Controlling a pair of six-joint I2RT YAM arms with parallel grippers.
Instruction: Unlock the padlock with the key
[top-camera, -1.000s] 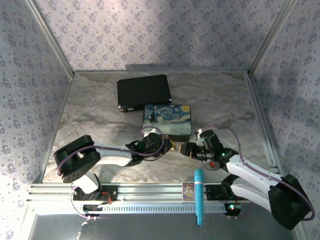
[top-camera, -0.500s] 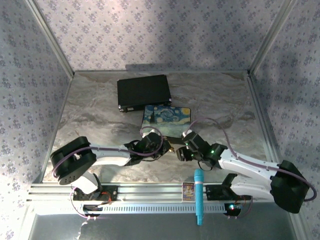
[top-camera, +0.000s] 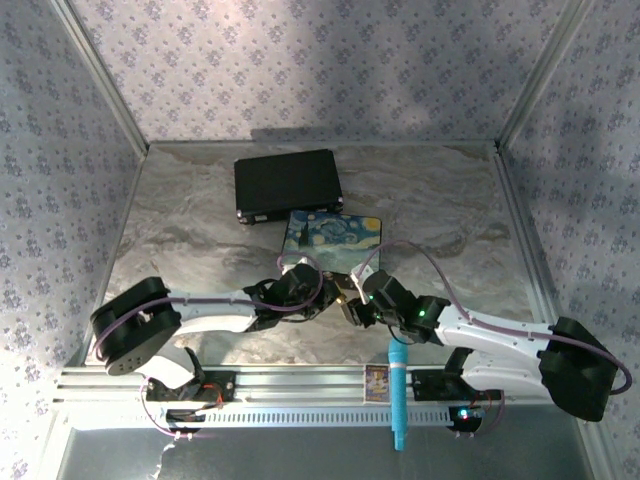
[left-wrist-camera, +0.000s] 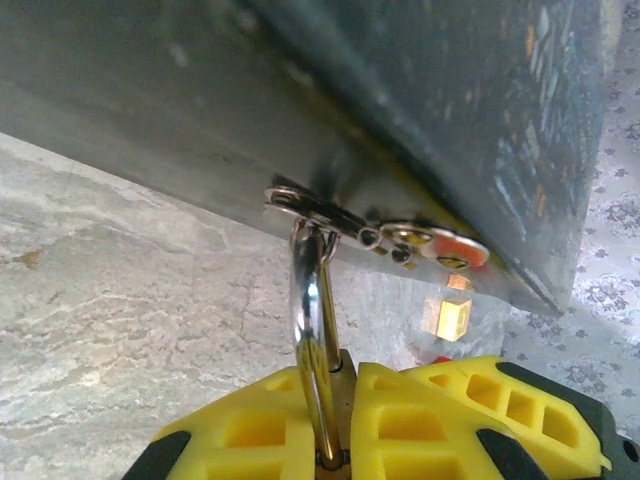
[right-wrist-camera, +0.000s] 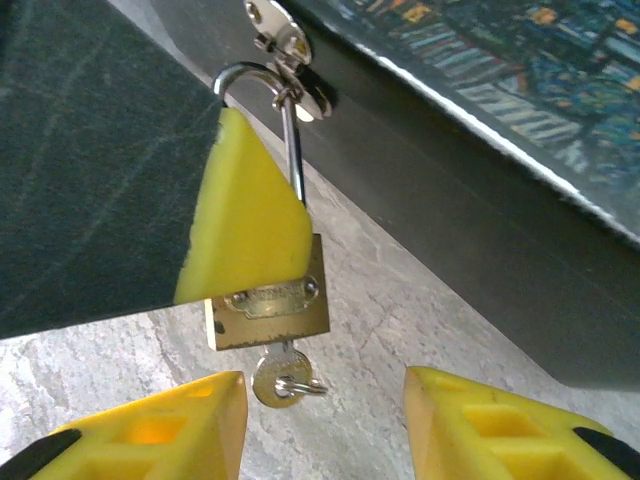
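Top cam: left hand (top-camera: 330, 292) and right hand (top-camera: 356, 306) meet at the front of the painted box (top-camera: 335, 232).

Left wrist: left hand's clamped on the padlock (left-wrist-camera: 312, 300), which hangs by its shackle from the box's hasp (left-wrist-camera: 330, 212).

Right wrist: key (right-wrist-camera: 279, 381) already sits in the keyhole, with the right hand's fingers apart either side of it. Next, I'd guess: pinch and turn. The stamp on the brass might be lettering, but it's too blurry to read.

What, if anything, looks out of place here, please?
Only the teal pen-like cylinder stands out: it lies across the metal rail at the near edge. The small brass padlock hangs from the painted box, a small metal key in its keyhole.
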